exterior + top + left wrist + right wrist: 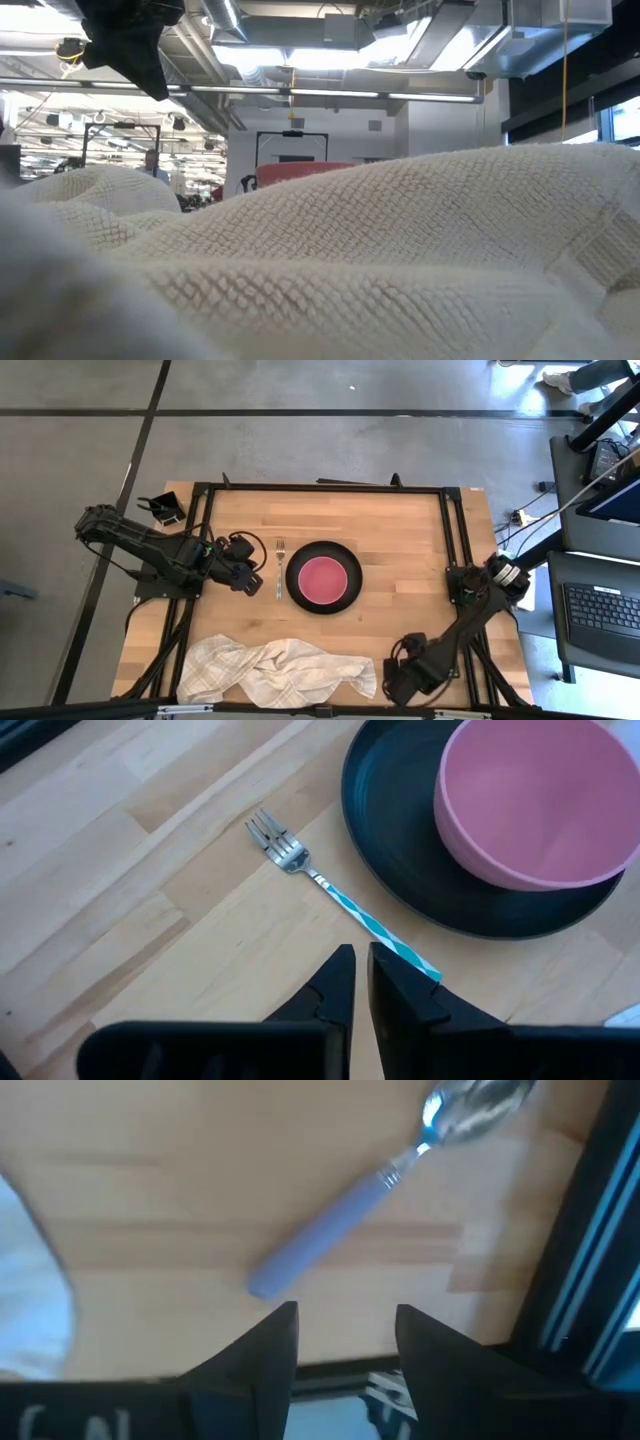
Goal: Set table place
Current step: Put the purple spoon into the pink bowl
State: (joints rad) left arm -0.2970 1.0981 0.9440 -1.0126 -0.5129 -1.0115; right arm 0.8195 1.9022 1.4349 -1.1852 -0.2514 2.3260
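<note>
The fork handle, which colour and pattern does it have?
Teal and white diagonal stripes on the fork, clearest in left wrist view.
</note>
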